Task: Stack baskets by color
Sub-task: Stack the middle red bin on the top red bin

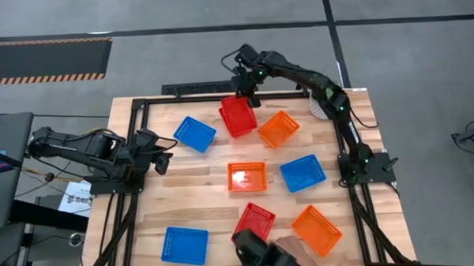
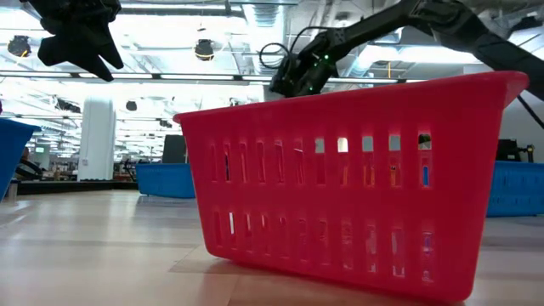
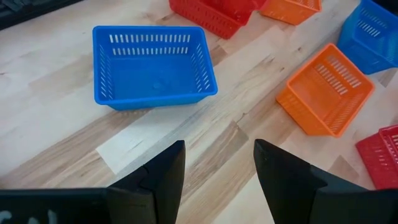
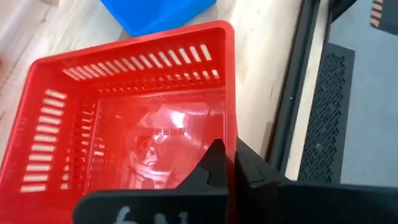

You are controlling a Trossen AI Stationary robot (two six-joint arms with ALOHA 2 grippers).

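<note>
Several blue, red and orange baskets lie scattered on the wooden table [image 1: 199, 189]. My right gripper [image 1: 243, 92] reaches to the far middle of the table and is shut on a red basket [image 1: 238, 117], which is over another red one, between a blue basket [image 1: 195, 134] and an orange one [image 1: 279, 128]. In the low view this gripper [image 2: 293, 81] shows above a nearer red basket [image 2: 348, 183], which hides the held one. My left gripper [image 3: 219, 180] hangs open over the table's left side, with nothing between its fingers, pointing toward the blue basket [image 3: 152, 65]. My right gripper pinches one side wall of the red basket at its rim [image 4: 231, 134], near a corner. One finger [image 4: 214, 165] is inside the basket and the other [image 4: 250, 169] outside. The fingers slant down from above. Whether the basket's bottom rests on the red one beneath, I cannot tell.
Farther toward the near edge lie an orange basket [image 1: 246, 177], a blue one [image 1: 302, 172], a red one [image 1: 253, 221], an orange one [image 1: 316, 229] and a blue one [image 1: 185, 245]. A dark object [image 1: 261, 254] stands at the near edge. A black frame [image 4: 298, 93] borders the table's far edge.
</note>
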